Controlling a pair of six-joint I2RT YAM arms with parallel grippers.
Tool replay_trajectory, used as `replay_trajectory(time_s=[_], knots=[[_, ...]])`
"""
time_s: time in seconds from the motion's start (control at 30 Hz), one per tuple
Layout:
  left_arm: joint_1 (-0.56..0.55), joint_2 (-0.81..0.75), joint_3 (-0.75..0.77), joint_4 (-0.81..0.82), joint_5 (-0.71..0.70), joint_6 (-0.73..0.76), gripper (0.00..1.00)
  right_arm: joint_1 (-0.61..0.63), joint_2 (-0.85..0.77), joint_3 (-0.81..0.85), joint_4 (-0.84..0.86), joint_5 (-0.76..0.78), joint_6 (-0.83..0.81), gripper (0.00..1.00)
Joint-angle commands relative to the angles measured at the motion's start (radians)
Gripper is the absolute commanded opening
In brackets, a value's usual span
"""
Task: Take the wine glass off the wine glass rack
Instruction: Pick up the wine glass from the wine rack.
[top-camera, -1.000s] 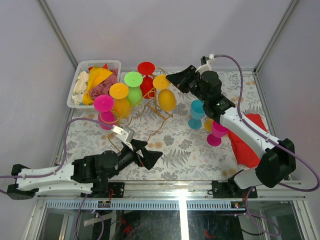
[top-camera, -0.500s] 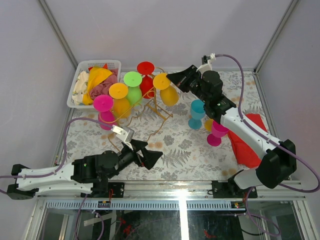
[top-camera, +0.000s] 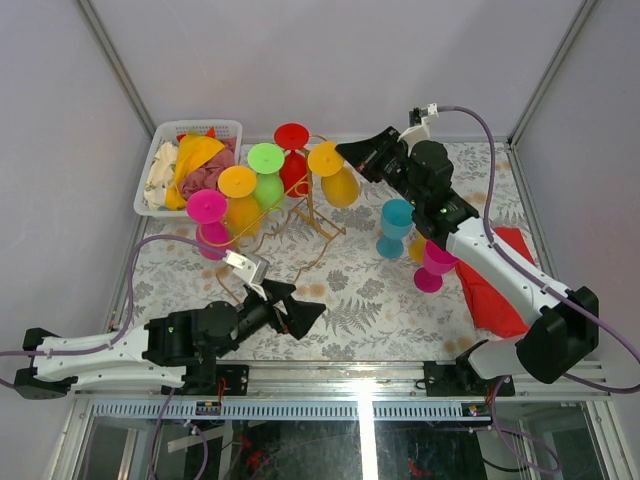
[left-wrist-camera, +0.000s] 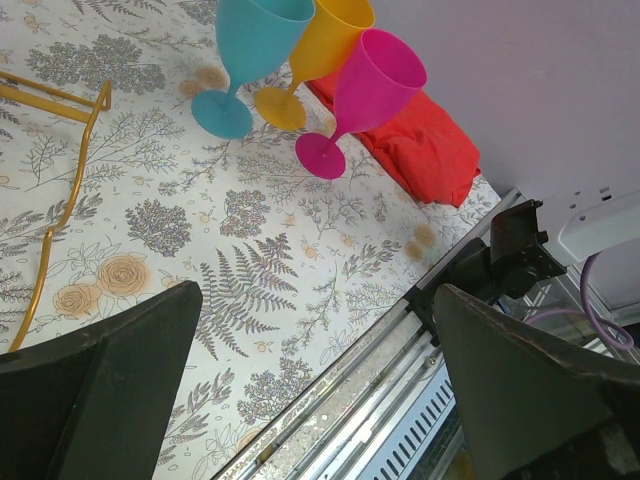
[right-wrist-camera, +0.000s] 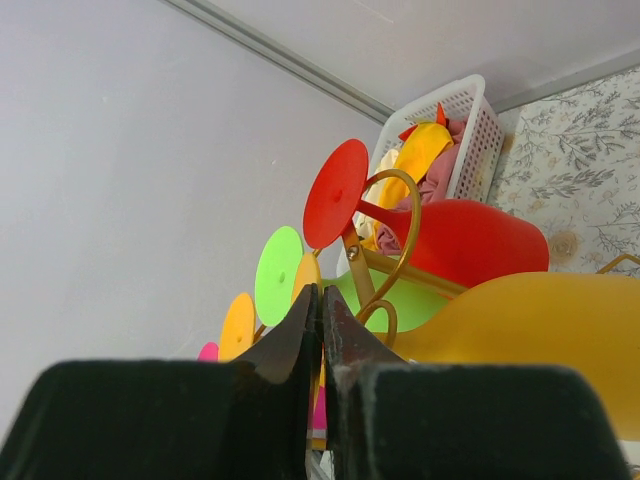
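Note:
The gold wire wine glass rack (top-camera: 300, 215) stands at the table's middle back, its curled end (right-wrist-camera: 400, 215) showing in the right wrist view. At its right end hangs a yellow wine glass (top-camera: 340, 187), bowl (right-wrist-camera: 540, 330) down. My right gripper (top-camera: 348, 152) (right-wrist-camera: 322, 300) is shut on the edge of this glass's round foot (top-camera: 325, 158). Red (top-camera: 292, 137), green (top-camera: 266, 158), orange (top-camera: 238, 182) and pink (top-camera: 207, 206) glasses hang further along the rack. My left gripper (top-camera: 300, 310) (left-wrist-camera: 320, 330) rests open near the front edge, holding nothing.
A teal glass (top-camera: 396, 215), a pink glass (top-camera: 438, 260) and a yellow one (top-camera: 417, 250) stand upright right of the rack, under my right arm. A red cloth (top-camera: 495, 285) lies at the right edge. A white basket (top-camera: 165, 165) of cloths sits at the back left.
My right gripper has shut on the yellow glass's foot. The glass has shifted slightly up and back at the rack's end. The left arm has not moved.

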Motion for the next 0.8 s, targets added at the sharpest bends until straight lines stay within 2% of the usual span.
replay_trajectory(time_s=[0.0,0.2,0.5,0.77], knots=[[0.007,-0.002,0.022,0.026,-0.026,-0.01,1.0,0.004,-0.038,0.058,0.062,0.019,-0.019,0.0],[0.007,-0.027,0.046,0.006,-0.068,-0.036,1.0,0.004,-0.032,0.08,0.036,0.02,-0.05,0.0],[0.006,-0.134,-0.008,0.082,-0.021,-0.025,1.0,0.004,-0.046,0.108,-0.011,0.034,-0.116,0.0],[0.005,-0.13,0.008,0.07,0.002,-0.019,1.0,0.004,-0.08,0.066,-0.007,0.034,-0.112,0.0]])
